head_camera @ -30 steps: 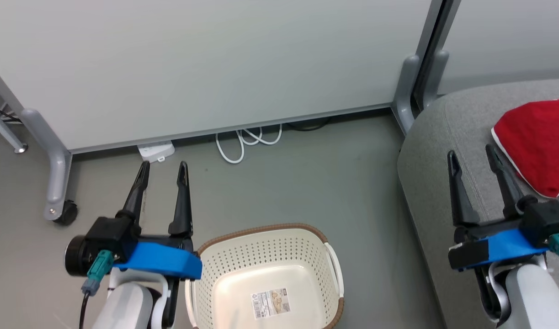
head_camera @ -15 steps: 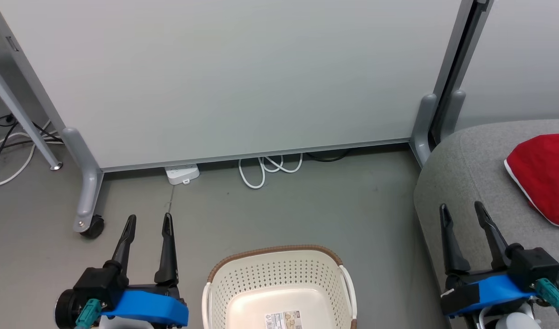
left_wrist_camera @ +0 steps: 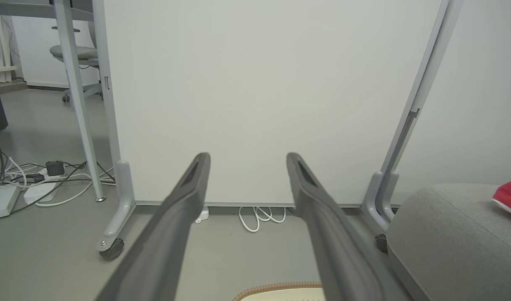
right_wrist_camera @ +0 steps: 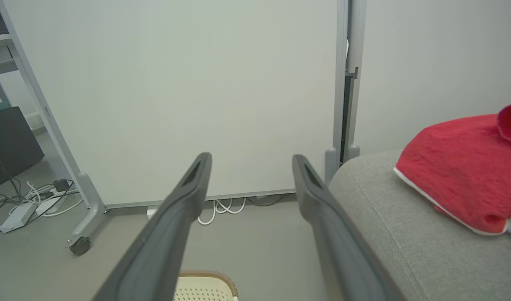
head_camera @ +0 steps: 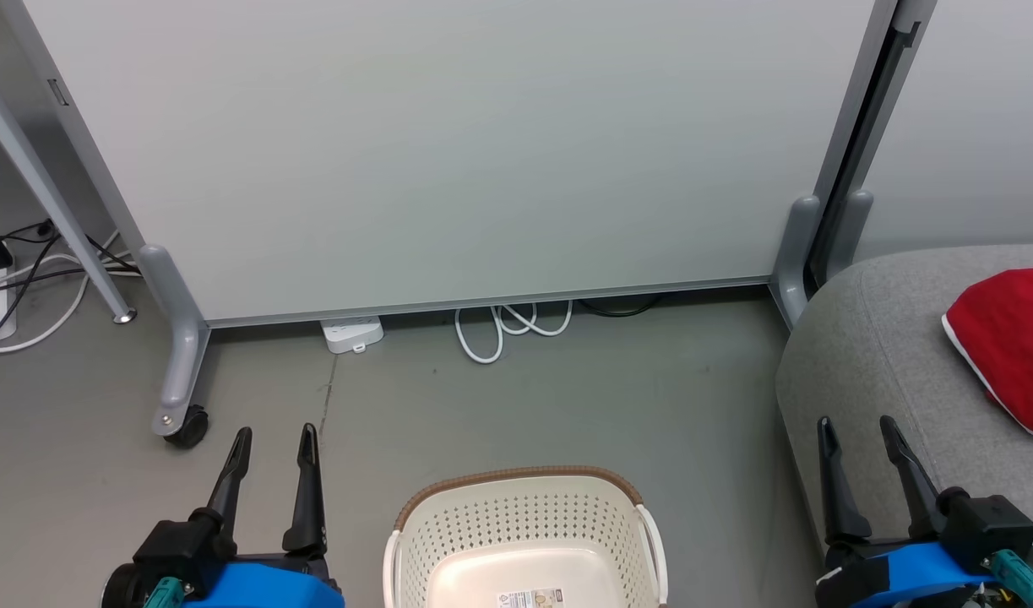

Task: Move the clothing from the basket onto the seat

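The cream basket (head_camera: 524, 528) with its brown rim sits on the floor at the bottom centre of the head view, a paper label on its bare bottom; its rim also shows in the left wrist view (left_wrist_camera: 280, 288) and the right wrist view (right_wrist_camera: 205, 284). Red clothing (head_camera: 1010, 346) with white trim lies on the grey seat (head_camera: 871, 371) at the right, also seen as red clothing (right_wrist_camera: 460, 167) on the seat (right_wrist_camera: 389, 234), and as a corner of clothing (left_wrist_camera: 510, 196). My left gripper (head_camera: 275, 435) is open, left of the basket. My right gripper (head_camera: 856, 422) is open over the seat's front edge.
A pale partition panel (head_camera: 448, 143) on grey wheeled legs (head_camera: 178, 371) stands behind the basket. A white power strip (head_camera: 353, 332) and looped white cable (head_camera: 512, 325) lie at its foot. More cables (head_camera: 26, 270) sit at the far left.
The head camera has tilted up, so everything has shifted down in the picture. Both grippers sit lower in the picture and stay open and empty. The clothing has not moved on the seat.
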You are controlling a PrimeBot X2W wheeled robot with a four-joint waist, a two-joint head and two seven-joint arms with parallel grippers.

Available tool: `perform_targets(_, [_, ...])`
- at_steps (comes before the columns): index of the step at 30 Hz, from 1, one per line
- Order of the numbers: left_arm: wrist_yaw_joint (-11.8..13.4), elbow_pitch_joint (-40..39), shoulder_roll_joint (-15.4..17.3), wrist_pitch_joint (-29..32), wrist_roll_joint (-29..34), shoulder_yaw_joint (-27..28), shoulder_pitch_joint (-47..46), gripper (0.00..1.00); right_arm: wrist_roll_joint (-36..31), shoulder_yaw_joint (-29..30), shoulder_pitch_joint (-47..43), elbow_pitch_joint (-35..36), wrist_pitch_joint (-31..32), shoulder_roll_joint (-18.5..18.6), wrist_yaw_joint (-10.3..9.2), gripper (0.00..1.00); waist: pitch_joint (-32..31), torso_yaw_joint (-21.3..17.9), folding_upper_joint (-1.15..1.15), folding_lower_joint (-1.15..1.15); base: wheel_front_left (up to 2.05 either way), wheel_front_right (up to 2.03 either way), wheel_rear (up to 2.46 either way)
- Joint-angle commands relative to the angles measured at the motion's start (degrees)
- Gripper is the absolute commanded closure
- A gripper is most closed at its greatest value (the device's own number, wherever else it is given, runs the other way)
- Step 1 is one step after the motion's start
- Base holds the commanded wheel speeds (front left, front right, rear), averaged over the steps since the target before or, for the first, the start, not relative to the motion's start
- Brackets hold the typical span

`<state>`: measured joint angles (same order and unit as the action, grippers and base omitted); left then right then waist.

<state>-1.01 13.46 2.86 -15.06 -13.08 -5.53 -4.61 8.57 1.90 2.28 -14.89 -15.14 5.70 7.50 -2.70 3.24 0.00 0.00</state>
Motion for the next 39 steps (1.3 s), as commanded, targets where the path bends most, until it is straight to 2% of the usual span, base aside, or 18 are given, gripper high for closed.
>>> perform_targets(1, [0.0, 0.1, 0.1, -0.2, -0.1, 0.2, 0.6, 0.00, 0.1, 0.1, -0.6, -0.1, 0.0, -0.3, -0.02, 0.00, -0.1, 0.1, 0.00, 0.00, 0.00, 0.00, 0.00])
perform_targets(10, [0.6, 0.6, 0.1, -0.2, -0.7, -0.4, 1.1, 0.00, 0.1, 0.1, -1.2, -0.8, 0.0, -1.0, -0.02, 0.00, -0.6, 0.3, 0.00, 0.00, 0.00, 0.00, 0.00])
perform_targets(11, [0.6, 0.6, 0.0, 0.0, -0.6, -0.4, 0.4, 1.00, 0.1, 0.2, -0.4, -0.7, 0.0, -0.7, 0.00, 1.00, -0.6, 0.3, 0.00, 0.00, 0.00, 0.00, 0.00])
perform_targets(15, [0.5, 2.7, -0.2, 0.5, -1.0, -0.3, 1.5, 1.00, 0.4, 0.2, -0.8, -2.8, 0.2, -0.9, 0.00, 1.00, -0.6, 0.3, 0.00, 0.00, 0.00, 0.00, 0.00])
perform_targets(39, [-1.7, 2.0, -0.1, 6.9, -24.6, 3.5, 0.3, 1.00, 25.7, 1.6, 0.9, -1.5, 6.7, -1.5, 0.00, 1.00, 0.1, -0.4, 0.00, 0.00, 0.00, 0.00, 0.00])
